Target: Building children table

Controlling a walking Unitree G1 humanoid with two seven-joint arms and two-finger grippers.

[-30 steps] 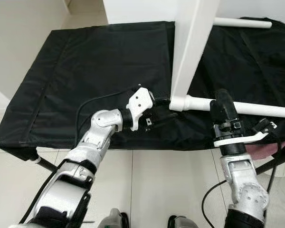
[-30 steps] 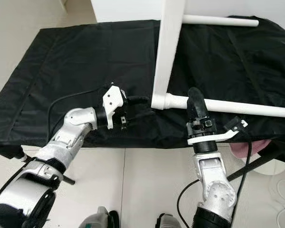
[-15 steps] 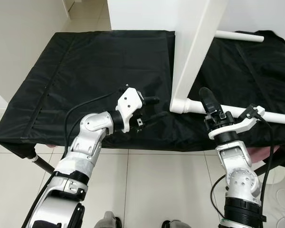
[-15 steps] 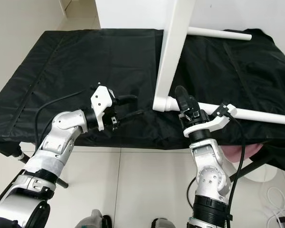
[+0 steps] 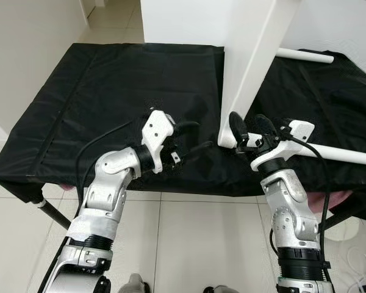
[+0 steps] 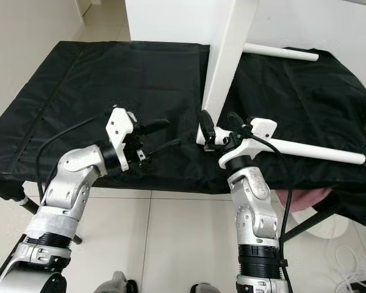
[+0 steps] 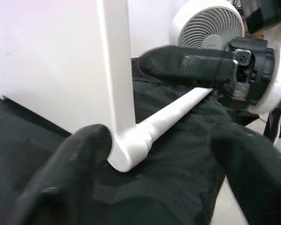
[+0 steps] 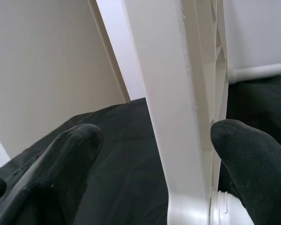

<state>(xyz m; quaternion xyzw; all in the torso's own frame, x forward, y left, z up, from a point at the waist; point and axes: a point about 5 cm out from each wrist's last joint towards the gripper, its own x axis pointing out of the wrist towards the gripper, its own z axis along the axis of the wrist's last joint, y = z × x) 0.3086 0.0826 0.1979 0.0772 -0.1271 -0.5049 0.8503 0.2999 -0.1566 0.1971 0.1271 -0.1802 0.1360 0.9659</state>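
We are bracketing the tabletop (image 5: 247, 67) corner with our wide right hand (image 5: 249, 125) to steady it; left hand (image 5: 192, 135) is hovering wide nearby.

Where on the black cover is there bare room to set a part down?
The black cover is bare on the robot's left, from its far edge to the left gripper. It is crowded around the tabletop corner, with the right gripper and near leg.
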